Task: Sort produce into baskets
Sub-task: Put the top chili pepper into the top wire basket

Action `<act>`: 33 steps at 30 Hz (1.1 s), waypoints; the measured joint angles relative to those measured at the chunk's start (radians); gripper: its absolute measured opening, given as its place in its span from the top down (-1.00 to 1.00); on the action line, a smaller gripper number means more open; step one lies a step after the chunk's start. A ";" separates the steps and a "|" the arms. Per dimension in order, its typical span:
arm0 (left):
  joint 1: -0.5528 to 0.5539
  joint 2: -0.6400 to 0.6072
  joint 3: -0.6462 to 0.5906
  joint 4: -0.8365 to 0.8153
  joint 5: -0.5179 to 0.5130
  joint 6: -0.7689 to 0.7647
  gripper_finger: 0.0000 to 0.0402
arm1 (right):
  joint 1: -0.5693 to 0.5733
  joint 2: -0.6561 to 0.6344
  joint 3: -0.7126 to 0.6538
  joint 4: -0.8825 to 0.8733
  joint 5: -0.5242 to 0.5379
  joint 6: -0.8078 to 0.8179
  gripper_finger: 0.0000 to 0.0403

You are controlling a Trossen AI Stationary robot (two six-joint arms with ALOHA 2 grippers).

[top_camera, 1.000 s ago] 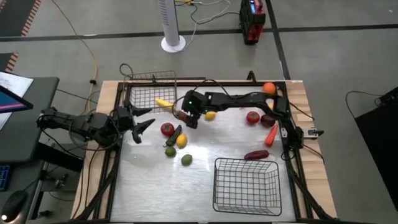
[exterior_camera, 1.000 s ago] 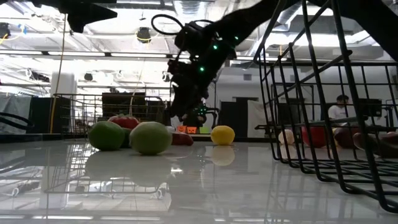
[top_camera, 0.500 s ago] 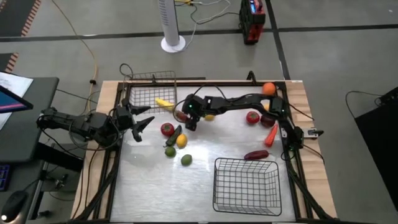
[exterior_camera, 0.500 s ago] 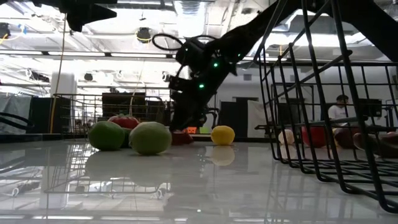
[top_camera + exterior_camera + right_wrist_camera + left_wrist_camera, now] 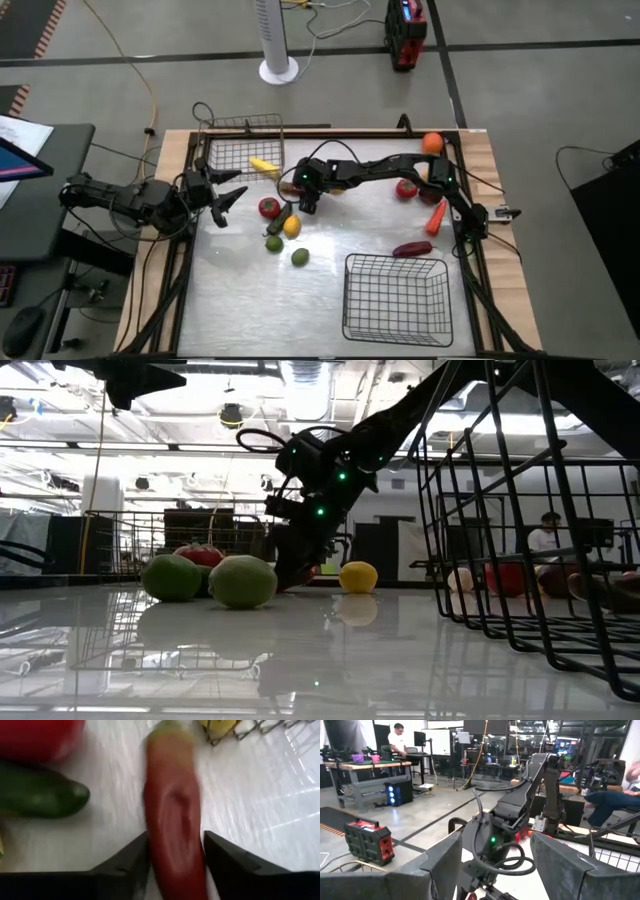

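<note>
While the left gripper (image 5: 222, 195) waits with fingers spread at the table's left edge, the right gripper (image 5: 303, 197) reaches low to the tabletop, its two dark fingers closing around a long red pepper (image 5: 175, 822) beside a dark green cucumber (image 5: 42, 795), near the grey-silver wire basket (image 5: 243, 150)

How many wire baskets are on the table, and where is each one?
2. The smaller basket stands at the table's far left corner, with a yellow piece inside. The larger black basket stands at the near right edge.
</note>
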State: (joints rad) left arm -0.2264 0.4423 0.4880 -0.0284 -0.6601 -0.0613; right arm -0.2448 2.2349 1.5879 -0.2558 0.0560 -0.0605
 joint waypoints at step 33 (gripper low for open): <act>0.000 0.000 0.025 -0.013 0.029 -0.028 -0.11 | -0.013 -0.136 0.304 -0.006 0.098 -0.168 0.06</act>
State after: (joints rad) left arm -0.2264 0.4423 0.5129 -0.0412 -0.6312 -0.0889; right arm -0.2576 2.0987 1.8923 -0.2622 0.1545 -0.2289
